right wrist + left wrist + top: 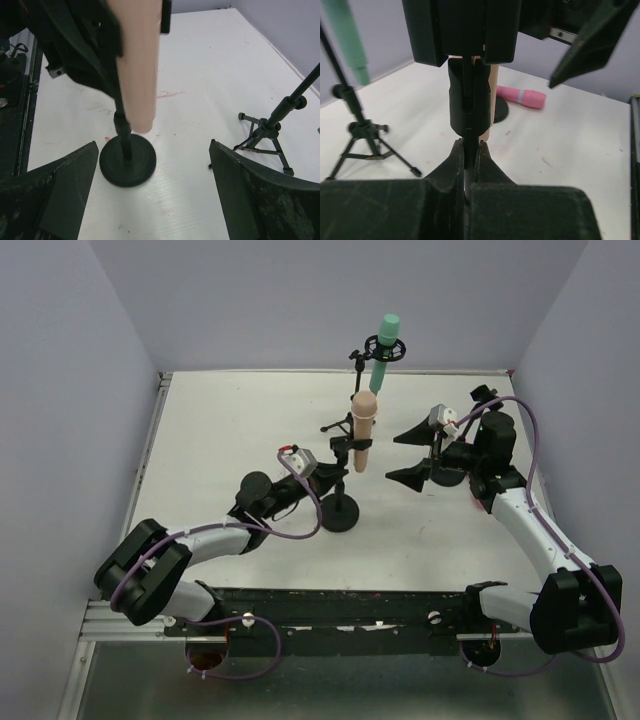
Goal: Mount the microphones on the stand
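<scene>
The beige-peach microphone (362, 430) sits upright in the clip of the round-base stand (340, 512). My left gripper (337, 450) is shut on that stand's thin black pole (468, 127), just below the clip, with the beige-peach microphone (491, 100) behind it. At the back, the mint green microphone (383, 350) sits in the tripod stand (352, 420). The pink microphone (519, 96) lies flat on the table beyond the round base. My right gripper (420, 453) hangs open to the right of the beige-peach microphone (137, 60), holding nothing.
The tripod stand's legs (267, 137) spread over the table close to my right gripper's far finger. The round base (127, 160) lies between my right fingers and the left arm. Purple walls close the table at the back and sides.
</scene>
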